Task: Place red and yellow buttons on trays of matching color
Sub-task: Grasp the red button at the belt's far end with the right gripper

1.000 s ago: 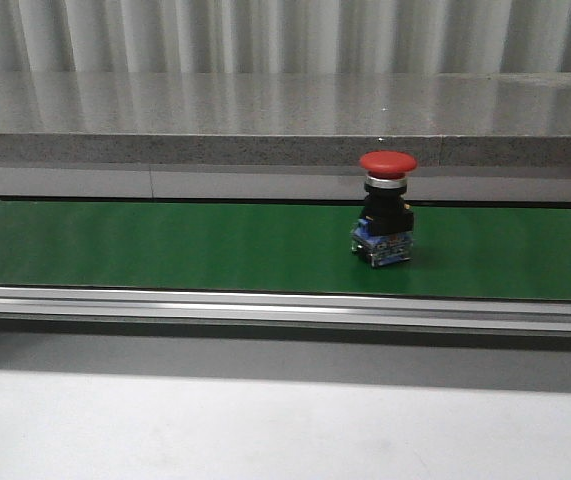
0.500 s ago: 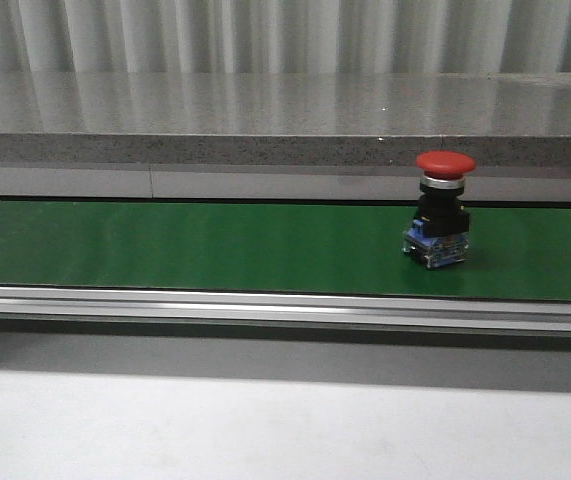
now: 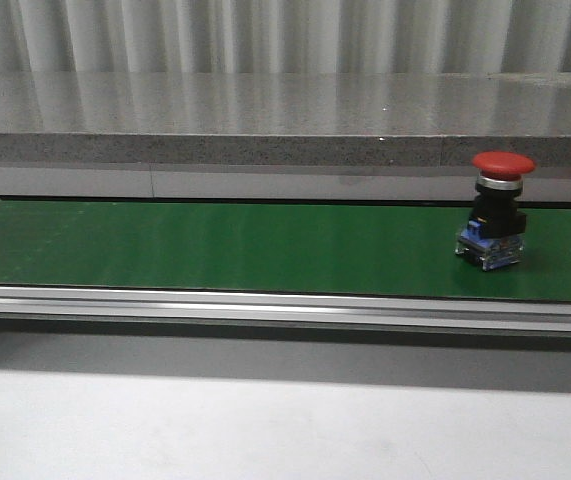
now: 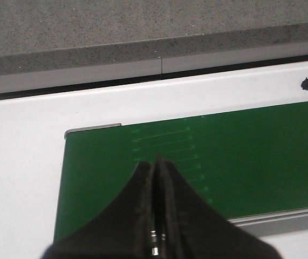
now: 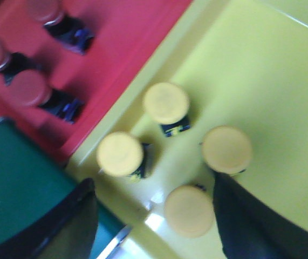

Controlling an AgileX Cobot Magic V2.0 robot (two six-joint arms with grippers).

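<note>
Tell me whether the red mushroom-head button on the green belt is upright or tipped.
Upright: the red mushroom-head button stands on its base, cap on top.

Left gripper (image 4: 155, 167): seen only in the left wrist view; its 2 dark fingers are pressed together, tips meeting in a narrow seam, holding nothing.
Left gripper pose: fingers taper to a point and aim away from the camera, tilted downward.
Right gripper (image 5: 154, 221): seen only in the right wrist view; its 2 dark fingers are spread wide apart with nothing between them.
Right gripper fingers (image 5: 62, 226): 1 at each lower corner of that view, both blurred, angled steeply down.
Arms: neither arm nor wrist body appears in the front view.
</note>
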